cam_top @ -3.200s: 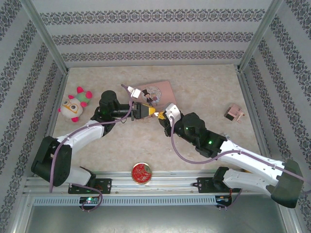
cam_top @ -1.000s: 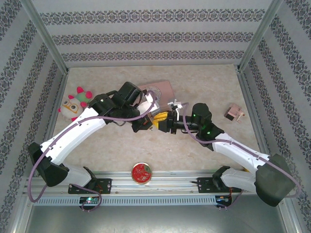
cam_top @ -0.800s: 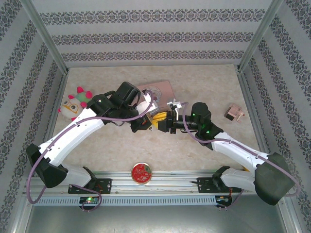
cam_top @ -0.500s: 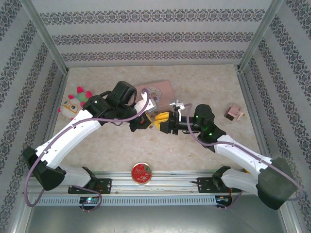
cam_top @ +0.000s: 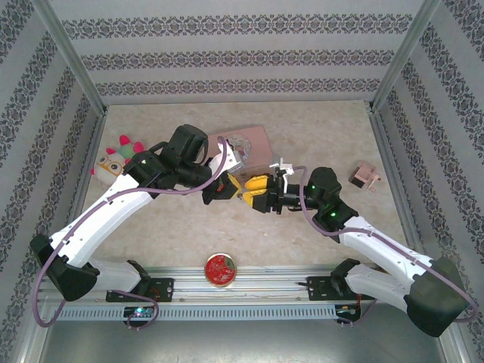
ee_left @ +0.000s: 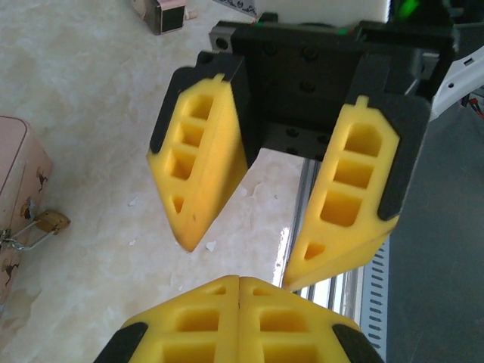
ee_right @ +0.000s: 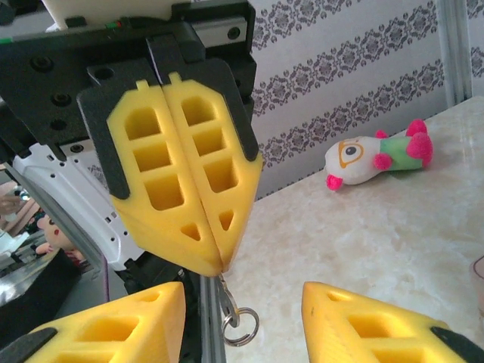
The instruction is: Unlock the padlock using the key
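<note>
The marbled table carries the pink tin toward the back, and my two arms meet just in front of it. The left gripper is pressed fully together, and a key ring dangles from its tips. I take the key itself to be pinched between the pads, though I cannot see its blade. The right gripper faces it nose to nose, jaws spread, with nothing between them. The padlock sits against the tin's side, apart from both grippers, with its thin shackle running to the tin, as far as I can tell.

I judge the padlock light, hard and slick, so it is likely to swing or skate under any push. I would pinch it across the flat faces of its brass body and leave the keyhole end free. The shackle is too thin to hold steady.
</note>
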Controlling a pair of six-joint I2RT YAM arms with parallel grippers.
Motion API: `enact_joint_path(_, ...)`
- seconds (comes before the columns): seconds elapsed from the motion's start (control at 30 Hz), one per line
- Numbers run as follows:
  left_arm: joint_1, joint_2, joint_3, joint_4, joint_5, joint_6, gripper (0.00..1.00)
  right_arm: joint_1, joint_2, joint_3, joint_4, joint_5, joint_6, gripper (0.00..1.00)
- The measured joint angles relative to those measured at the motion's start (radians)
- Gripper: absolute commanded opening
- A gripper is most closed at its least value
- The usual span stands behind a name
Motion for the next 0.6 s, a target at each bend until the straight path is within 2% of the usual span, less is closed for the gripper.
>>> enact_joint_path(0.6,0.002,0.000,-0.010,0.013,0.024,-0.002,0.00,0.013,0.054,0.016,-0.006,-0.010,-0.002,0.40)
